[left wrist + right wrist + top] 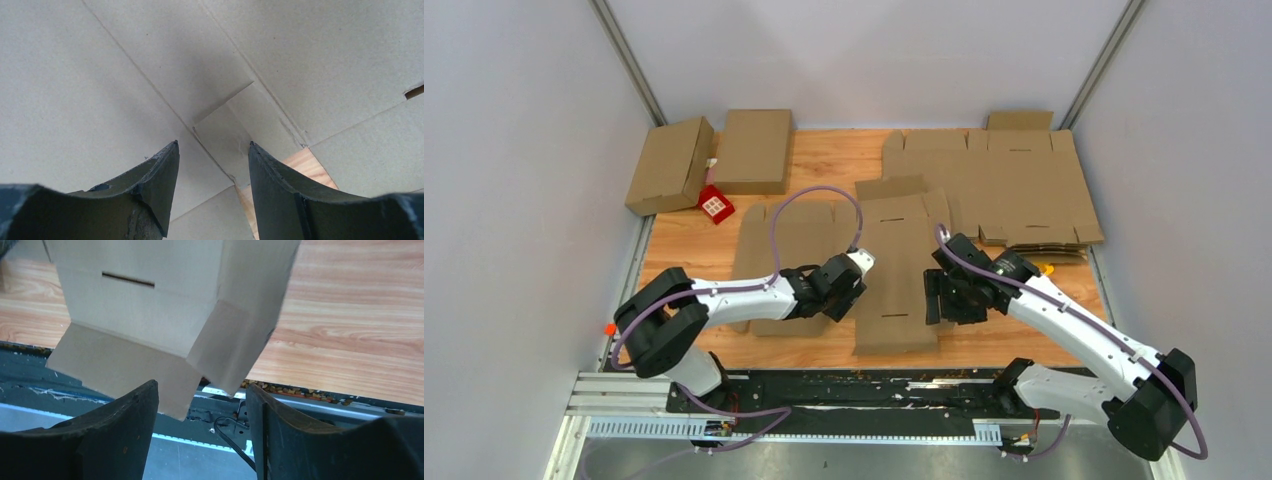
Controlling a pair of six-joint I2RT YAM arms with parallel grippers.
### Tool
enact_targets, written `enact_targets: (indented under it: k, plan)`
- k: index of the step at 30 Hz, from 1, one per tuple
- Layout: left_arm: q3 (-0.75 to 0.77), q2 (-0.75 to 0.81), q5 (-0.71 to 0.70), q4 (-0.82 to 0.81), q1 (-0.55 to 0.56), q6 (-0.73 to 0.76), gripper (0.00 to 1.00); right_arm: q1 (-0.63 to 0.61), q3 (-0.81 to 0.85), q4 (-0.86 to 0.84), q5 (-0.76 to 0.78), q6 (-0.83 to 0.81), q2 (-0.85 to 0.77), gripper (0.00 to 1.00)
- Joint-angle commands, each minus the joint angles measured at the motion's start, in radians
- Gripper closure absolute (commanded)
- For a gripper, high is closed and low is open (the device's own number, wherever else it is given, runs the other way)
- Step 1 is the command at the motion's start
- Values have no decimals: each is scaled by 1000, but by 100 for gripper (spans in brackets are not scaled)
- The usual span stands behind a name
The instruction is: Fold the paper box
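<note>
The paper box (896, 262) is a flat brown cardboard blank with slots, lying in the middle of the wooden table (824, 345). Its near end stops just short of the table's front edge. My left gripper (854, 290) hovers at its left side, open. In the left wrist view the left gripper (213, 146) stands over creased panels and a small flap (225, 131), with nothing between the fingers. My right gripper (934, 303) is at the blank's right side, open. In the right wrist view the right gripper (201, 386) points at the slotted near end (140, 305), whose corner flap (232, 350) only looks past the table edge from this angle.
Two folded cardboard boxes (669, 165) (754, 150) stand at the back left, with a small red item (715, 205) beside them. A stack of flat blanks (1014, 190) fills the back right. More cardboard (779, 250) lies under the left arm. A black rail (844, 390) runs along the front.
</note>
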State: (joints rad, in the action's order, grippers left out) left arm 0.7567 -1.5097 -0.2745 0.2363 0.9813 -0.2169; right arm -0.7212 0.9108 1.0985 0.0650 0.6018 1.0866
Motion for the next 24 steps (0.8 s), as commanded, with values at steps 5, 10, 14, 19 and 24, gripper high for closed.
enact_targets:
  k: [5,10,14,19,24]
  plan:
    - [59,-88,-13,42,-6,-24,39,-3,-100,-72,-188,80,-40,42]
    - [56,-69,-15,48,-7,-17,39,-3,-134,-156,-183,121,-34,51]
    - [52,-60,-7,49,-7,-7,39,2,-112,-172,-68,152,4,56]
    - [55,-63,-3,64,-6,5,39,5,-68,-198,77,164,92,62]
    - [54,-63,5,65,-8,13,39,10,-9,-237,162,96,153,64]
